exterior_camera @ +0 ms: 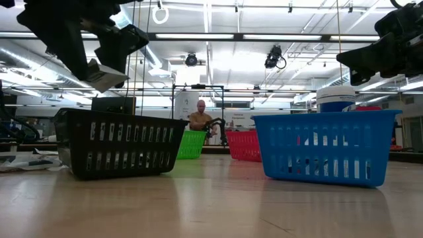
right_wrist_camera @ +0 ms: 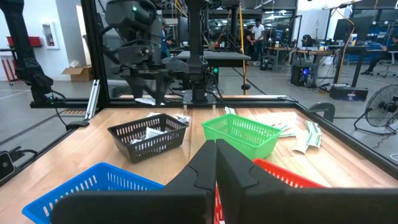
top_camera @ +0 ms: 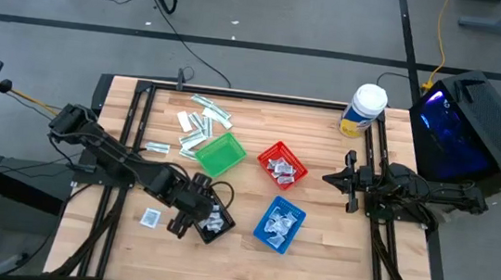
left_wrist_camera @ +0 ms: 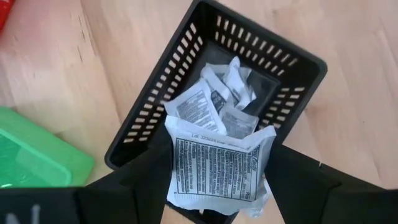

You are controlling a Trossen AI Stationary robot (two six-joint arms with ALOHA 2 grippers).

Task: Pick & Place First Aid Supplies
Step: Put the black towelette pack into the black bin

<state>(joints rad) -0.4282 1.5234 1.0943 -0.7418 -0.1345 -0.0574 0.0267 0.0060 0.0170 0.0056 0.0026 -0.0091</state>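
The left hand (left_wrist_camera: 217,186) is closed on one squarish white sachet printed with black text (left_wrist_camera: 216,169), pinched between its two dark fingers (left_wrist_camera: 146,177). It hangs directly above the black square slotted plastic basket (top_camera: 215,222), and the sachet is clear of the basket's rim in the low view.

Step in hand: placement. The basket already contains several white wrapped packets (left_wrist_camera: 217,99), so the held sachet appears to be one more of the same sort.

Next move, as a judgement: part the fingers while the sachet stays over the basket opening, so it falls inside the walls and not onto the rim. The sachet is light and flat and may cling to a finger or drift.

Relative to the black basket: the green square basket (top_camera: 220,154) lies just beyond it, the blue square basket (top_camera: 278,224) beside it, and the red square basket (top_camera: 282,166) past the blue one. One loose white-and-blue sachet (top_camera: 150,216) lies on the wooden desk (top_camera: 262,123) near the black basket; narrow pale strips (top_camera: 201,121) lie beyond the green basket.

The right hand (right_wrist_camera: 216,163) waits fully closed and empty, well apart, beyond the red basket.
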